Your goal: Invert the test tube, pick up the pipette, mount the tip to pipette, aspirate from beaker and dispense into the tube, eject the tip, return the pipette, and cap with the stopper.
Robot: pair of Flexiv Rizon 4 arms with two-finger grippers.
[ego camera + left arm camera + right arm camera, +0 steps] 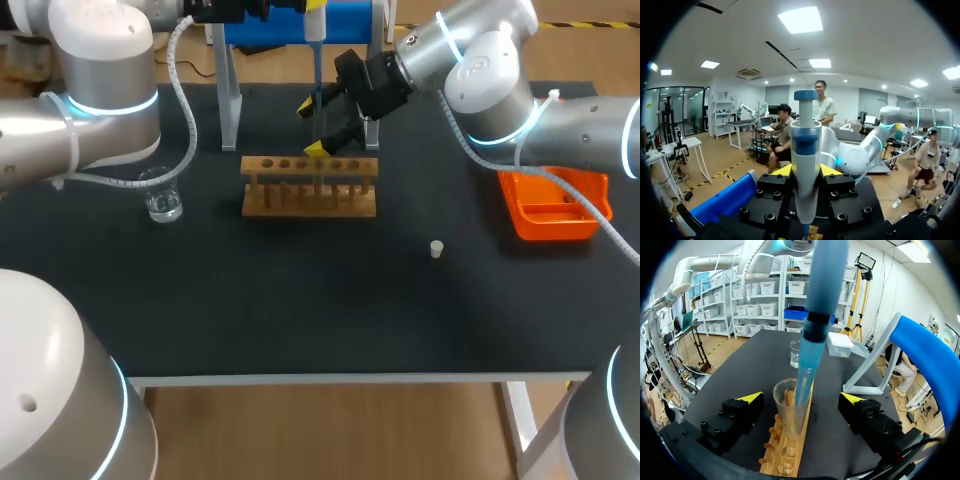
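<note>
My left gripper (806, 170) is shut on the blue and white pipette (806, 165), holding it upright above the wooden rack (310, 185). The pipette's blue tip (805, 380) reaches down into the mouth of a clear test tube (790, 412) that stands in the rack (785, 455). My right gripper (801, 399) stands open, its yellow fingertips (751, 397) wide on either side of the tube and not touching it. In the head view the right gripper (313, 127) hangs just behind the rack, beside the pipette (315, 25). A white stopper (436, 249) lies on the mat to the right.
A glass beaker (163, 195) with water stands left of the rack, ahead of the right gripper as beaker (796, 354). The blue pipette stand (350, 20) is at the back, close behind both grippers. An orange tray (555, 205) sits at the right. A white box (842, 344) lies beyond the rack.
</note>
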